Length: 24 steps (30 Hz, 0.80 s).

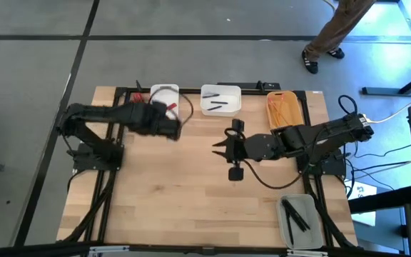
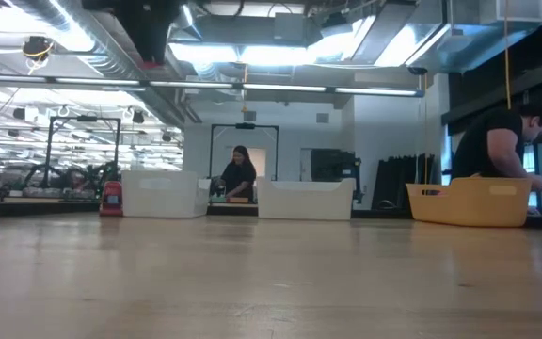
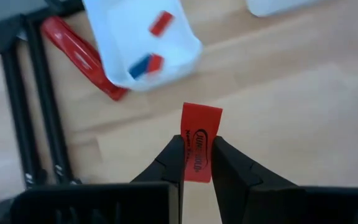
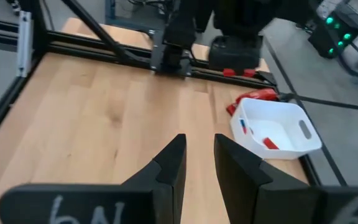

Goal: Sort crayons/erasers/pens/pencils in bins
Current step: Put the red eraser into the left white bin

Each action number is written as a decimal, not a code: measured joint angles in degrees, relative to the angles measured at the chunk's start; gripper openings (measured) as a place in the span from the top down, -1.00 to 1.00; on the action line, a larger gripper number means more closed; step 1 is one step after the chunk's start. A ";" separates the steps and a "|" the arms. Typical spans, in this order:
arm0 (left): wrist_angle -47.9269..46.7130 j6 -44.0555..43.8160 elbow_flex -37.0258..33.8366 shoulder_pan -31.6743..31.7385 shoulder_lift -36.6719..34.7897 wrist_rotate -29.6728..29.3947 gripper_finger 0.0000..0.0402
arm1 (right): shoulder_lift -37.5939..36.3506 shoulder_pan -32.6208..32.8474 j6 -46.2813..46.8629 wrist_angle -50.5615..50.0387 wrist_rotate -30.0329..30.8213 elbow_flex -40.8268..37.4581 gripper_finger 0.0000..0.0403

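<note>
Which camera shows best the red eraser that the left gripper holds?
The left wrist view: the red eraser fills the centre, pinched in the left gripper. The high view hides it under the arm; the low and right wrist views miss it.

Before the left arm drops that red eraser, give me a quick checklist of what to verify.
1. Red eraser pinched in the left end effector: ok.
2. Narrow white bin directly under the eraser: not ok, it sits ahead of the fingers.
3. Bin already holds other erasers: ok.
4. Right end effector empty and apart from the bin: ok.
5. Red tool beside the bin touching it: cannot tell.
</note>
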 joint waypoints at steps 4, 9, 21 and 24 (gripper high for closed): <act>1.57 7.49 0.00 8.96 0.00 0.02 0.77 | 0.00 -1.77 -0.10 0.00 0.00 0.00 0.58; 7.29 17.90 0.00 19.65 0.03 1.32 0.77 | 0.01 -4.01 -3.03 0.09 0.01 0.00 0.58; 16.43 34.38 0.00 37.03 7.42 6.57 0.77 | 0.01 -7.10 -4.40 0.35 0.06 0.00 0.58; 17.57 35.10 0.02 38.60 10.33 7.00 0.77 | 0.00 -7.44 -4.41 0.16 0.04 0.00 0.58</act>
